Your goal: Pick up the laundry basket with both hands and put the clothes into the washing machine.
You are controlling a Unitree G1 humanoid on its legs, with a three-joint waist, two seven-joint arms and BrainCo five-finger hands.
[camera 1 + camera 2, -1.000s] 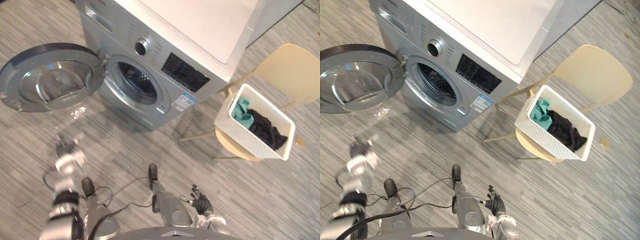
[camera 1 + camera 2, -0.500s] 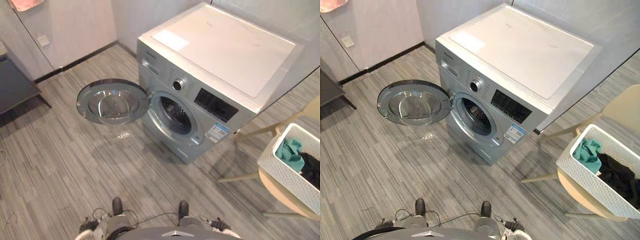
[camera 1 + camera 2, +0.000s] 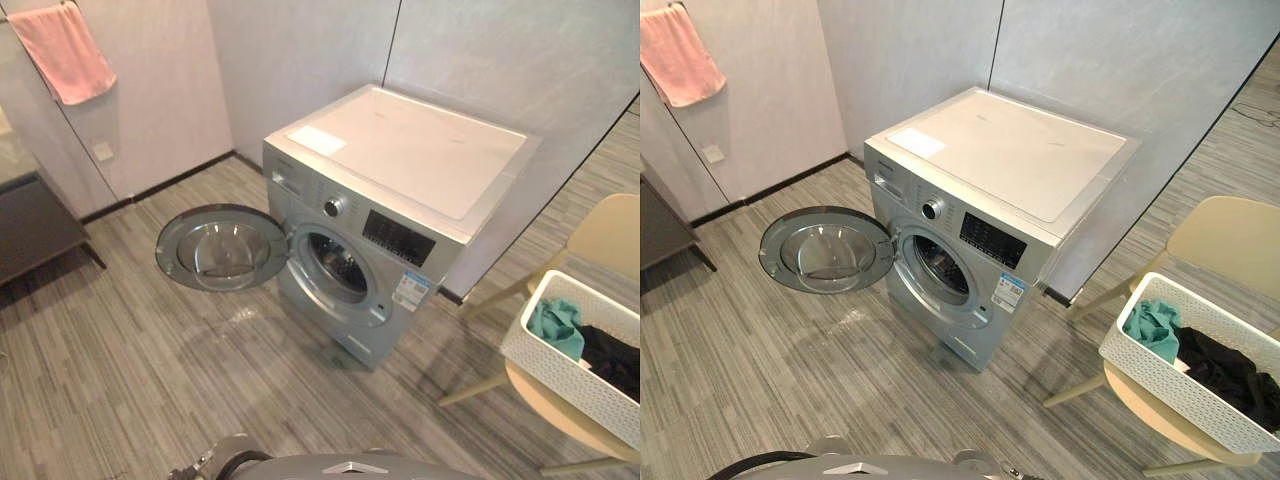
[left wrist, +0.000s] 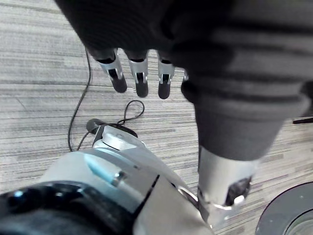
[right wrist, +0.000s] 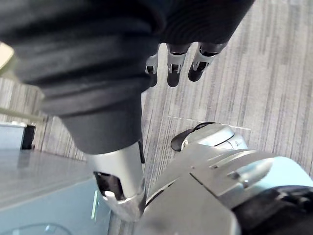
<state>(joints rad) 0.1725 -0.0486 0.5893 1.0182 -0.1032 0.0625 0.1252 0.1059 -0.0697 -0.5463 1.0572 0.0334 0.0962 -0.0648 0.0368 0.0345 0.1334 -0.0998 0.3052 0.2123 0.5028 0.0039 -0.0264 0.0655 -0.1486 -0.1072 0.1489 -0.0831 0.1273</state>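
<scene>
Fingers, left: the fingers [image 4: 141,81] of the left hand [image 4: 222,183] are seen straight and apart with nothing held, and the floor [image 4: 44,112] is below them.
Fingers, right: the fingers [image 5: 172,71] of the right hand [image 5: 120,178] are likewise straight and apart, empty, over the striped floor.
Laundry basket: the white laundry basket [image 3: 1160,385] is found on the seat of a pale chair [image 3: 1230,240], to the right of the washing machine and well apart from both hands.
Clothes: a teal garment [image 3: 1152,325] and a black garment [image 3: 1225,372] are seen lying inside the basket, side by side.
Washing machine: the washing machine [image 3: 400,190] is set against the wall. Its round door [image 3: 222,248] is swung wide to the left and the drum mouth [image 3: 338,268] is exposed. What lies inside the drum cannot be made out.
Step in hand: the approach is judged to be the step here. The basket is not yet reached and no grasp is begun.
Next move: a turn to the right, towards the chair, is called for. Both hands would need to be brought to opposite sides of the basket and the fingers curled under its rim. It should be lifted level so nothing is tipped out, then carried round to the open door.
</scene>
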